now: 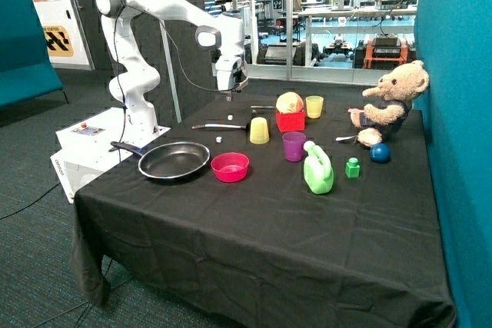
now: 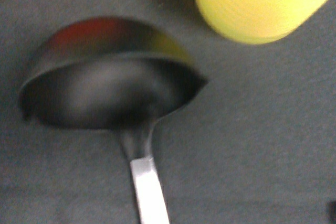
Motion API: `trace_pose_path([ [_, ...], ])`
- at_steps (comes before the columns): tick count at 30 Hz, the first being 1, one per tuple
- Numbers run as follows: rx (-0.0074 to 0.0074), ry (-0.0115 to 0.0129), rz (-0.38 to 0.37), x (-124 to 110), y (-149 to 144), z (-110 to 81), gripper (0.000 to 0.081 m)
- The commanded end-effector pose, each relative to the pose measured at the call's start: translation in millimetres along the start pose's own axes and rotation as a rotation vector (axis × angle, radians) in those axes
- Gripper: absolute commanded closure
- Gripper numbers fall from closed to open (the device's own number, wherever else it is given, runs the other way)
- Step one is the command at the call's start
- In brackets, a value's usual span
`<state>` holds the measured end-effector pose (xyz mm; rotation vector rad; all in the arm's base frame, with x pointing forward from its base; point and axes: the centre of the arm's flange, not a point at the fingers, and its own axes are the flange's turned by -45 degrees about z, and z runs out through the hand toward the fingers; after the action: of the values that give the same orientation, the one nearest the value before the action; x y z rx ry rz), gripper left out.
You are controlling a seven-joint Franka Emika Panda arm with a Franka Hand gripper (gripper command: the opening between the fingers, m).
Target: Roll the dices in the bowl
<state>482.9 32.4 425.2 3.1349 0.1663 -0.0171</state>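
The bowl (image 1: 230, 167) is sitting empty near the counter's (image 1: 231, 228) front. Farther back, the dices (image 1: 219, 140) (image 1: 230, 117) are lying apart: tiny, light, hard, needing a pinch across flat faces. The end effector (image 1: 229, 97) is hovering above the ladle; its grip I cannot tell.

Two tiny white cube dices lie on the black cloth — one (image 1: 219, 140) near the upside-down yellow cup, one (image 1: 230, 117) farther back. The small round pink plastic bowl (image 1: 230, 167) sits upright beside the black pan — nothing shows inside it.
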Motion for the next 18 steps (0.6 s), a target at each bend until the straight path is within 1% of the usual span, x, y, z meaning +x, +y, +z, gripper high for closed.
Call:
trace_pose_path([
  [1,0.0012,0.0111,-0.087,-25.6,-35.9,16.4,0.0581],
  [11,0.001,0.0111,-0.121,-47.1,-64.8,34.4,0.057],
  [18,0.0009,0.0111,-0.131,-60.8,-82.3,49.3,0.0476],
])
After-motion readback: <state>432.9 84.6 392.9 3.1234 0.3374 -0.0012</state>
